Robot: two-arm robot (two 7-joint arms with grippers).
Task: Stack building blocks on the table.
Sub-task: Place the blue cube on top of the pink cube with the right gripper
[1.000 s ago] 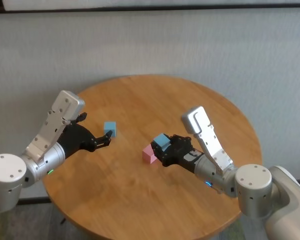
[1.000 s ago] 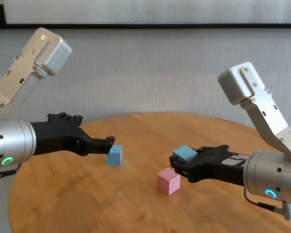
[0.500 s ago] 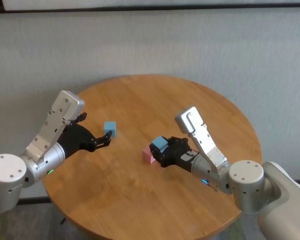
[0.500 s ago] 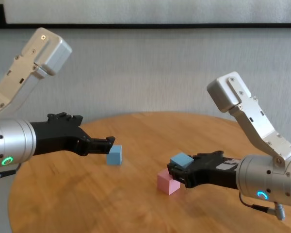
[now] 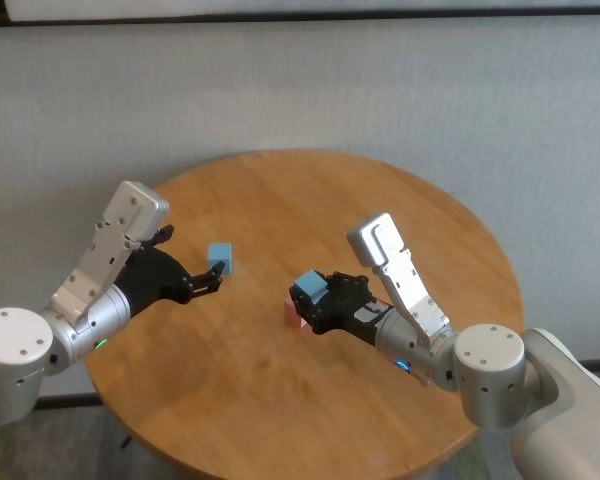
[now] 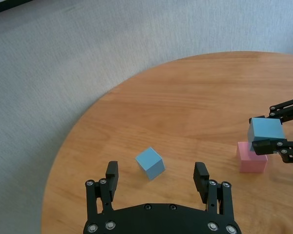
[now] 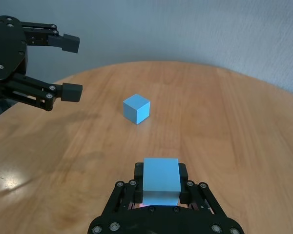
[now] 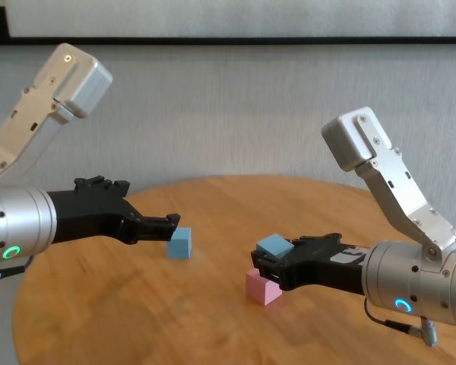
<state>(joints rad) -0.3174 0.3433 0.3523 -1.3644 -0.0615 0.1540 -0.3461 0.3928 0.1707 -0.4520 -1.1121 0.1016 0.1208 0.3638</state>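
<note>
Three cubes in play: one pale pink, two light blue, all on or over the round honey-brown wooden table (image 5: pixel 380 200).
Left gripper (image 8: pixel 167 226): and it's hanging wide open, holding nothing, poised just beside the free light blue matte cube (image 5: pixel 220 258); the left wrist view shows that cube (image 6: pixel 150 163) lying ahead of the spread fingers, not between them.
Free blue cube: sits on the table top, left of centre, well apart from the pink one.
Pink matte cube (image 8: pixel 263 287): rests near the table's middle, toward the near edge, partly tucked under the right arm's load.
Right gripper (image 5: pixel 310 300): clamped tight on the second light blue matte cube (image 8: pixel 274 245), carrying it low above the pink cube; from the chest view a gap or a touch cannot be told apart.
Step in hand: by my reading, setting blue onto pink.
Doing it well: square the blue cube's faces to the pink one's, since it looks slightly tilted, centre it, lower straight down until it seats flat, then let go gently and pull back without nudging.
Risk: an offset release could tip the blue cube off.
</note>
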